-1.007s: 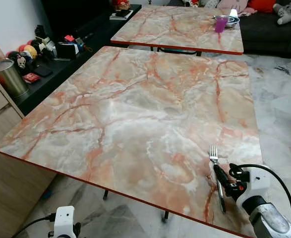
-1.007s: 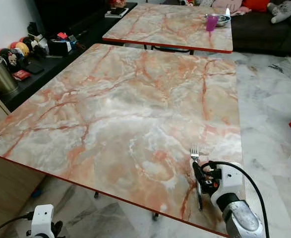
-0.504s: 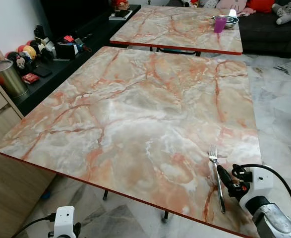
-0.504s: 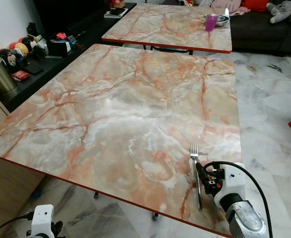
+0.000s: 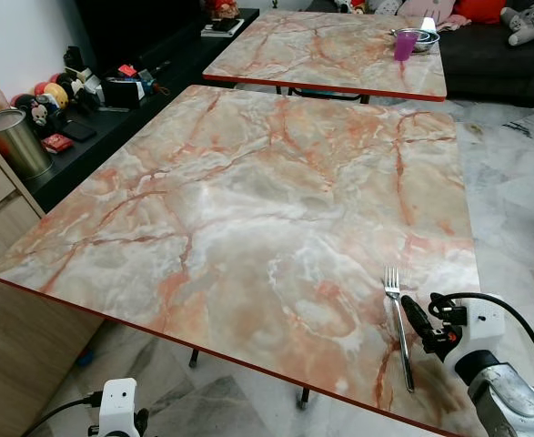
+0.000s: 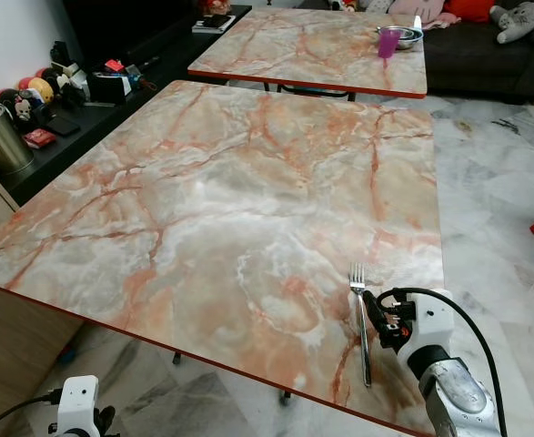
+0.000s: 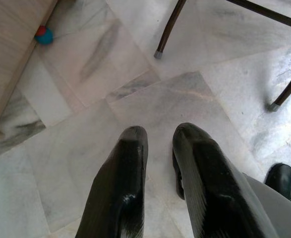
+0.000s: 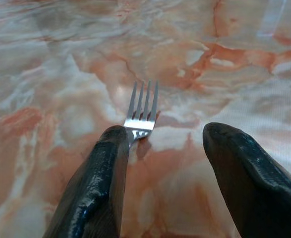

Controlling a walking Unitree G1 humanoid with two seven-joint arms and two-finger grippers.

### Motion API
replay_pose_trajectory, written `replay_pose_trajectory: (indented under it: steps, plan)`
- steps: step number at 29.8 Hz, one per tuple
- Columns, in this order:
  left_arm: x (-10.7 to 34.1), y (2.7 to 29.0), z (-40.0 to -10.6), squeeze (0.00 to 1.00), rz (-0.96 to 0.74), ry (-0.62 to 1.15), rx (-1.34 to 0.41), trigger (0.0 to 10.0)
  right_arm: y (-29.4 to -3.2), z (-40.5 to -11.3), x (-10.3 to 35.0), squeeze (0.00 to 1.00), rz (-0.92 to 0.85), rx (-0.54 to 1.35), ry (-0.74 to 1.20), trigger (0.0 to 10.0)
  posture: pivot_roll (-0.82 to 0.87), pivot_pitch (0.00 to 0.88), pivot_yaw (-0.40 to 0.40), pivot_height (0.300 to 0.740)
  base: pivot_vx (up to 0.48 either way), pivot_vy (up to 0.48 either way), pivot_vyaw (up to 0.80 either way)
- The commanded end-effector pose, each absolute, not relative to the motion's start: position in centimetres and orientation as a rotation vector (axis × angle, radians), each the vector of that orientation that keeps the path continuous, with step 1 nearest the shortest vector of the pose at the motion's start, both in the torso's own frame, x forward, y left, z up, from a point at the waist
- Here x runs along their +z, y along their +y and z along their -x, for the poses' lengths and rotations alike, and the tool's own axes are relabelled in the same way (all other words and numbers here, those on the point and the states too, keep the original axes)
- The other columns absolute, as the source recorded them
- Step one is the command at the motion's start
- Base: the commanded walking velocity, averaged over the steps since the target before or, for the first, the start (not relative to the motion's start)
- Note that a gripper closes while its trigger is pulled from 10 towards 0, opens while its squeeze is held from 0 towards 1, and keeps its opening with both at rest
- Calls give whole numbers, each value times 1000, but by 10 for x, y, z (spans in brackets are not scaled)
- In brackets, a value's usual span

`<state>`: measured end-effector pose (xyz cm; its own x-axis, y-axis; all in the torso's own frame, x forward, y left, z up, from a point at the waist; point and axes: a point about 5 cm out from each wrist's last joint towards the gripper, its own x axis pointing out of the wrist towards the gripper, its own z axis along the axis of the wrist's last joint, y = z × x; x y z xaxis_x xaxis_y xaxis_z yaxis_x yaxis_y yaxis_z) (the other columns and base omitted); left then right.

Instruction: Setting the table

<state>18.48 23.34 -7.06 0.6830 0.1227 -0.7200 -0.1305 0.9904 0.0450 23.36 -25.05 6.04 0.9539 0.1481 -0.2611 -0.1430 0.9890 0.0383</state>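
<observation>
Right claw point(image 8: 160, 148) sits low at the near right corner of the marble desk point(image 5: 248, 200), with its two black fingers point(image 8: 93, 188) spread wide apart and holding nothing. Its silver arm reaches in from the bottom right, and the white wrist with a looping black cable sits just behind the fingers, level with the desk top. A silver fork point(image 5: 397, 323) lies flat on the desk just beside the claw, on its left side. The fork's prongs point away from the robot and its handle runs back toward the desk's near edge. One finger is right next to the handle; I cannot tell if it touches.

Left claw point(image 7: 157, 144) hangs low beside the robot over the pale floor tiles point(image 7: 76, 124), fingers close together with a thin gap, gripping nothing.
</observation>
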Motion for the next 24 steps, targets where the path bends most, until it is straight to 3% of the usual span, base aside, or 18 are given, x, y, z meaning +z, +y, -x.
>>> replay_pose_trajectory:
  steps: [1, 24]
  plan:
    - [-73, 233, -182, 0, 16, 828, 146, 10000, -255, -235, 62, 0, -17, 136, 267, 10000, 14, 57, 8, 740, 0, 0, 0]
    - [-71, 231, -187, 0, -5, 826, 124, 10000, -257, -227, 61, 0, -18, 107, 254, 10000, -8, 57, 41, 740, 0, 0, 0]
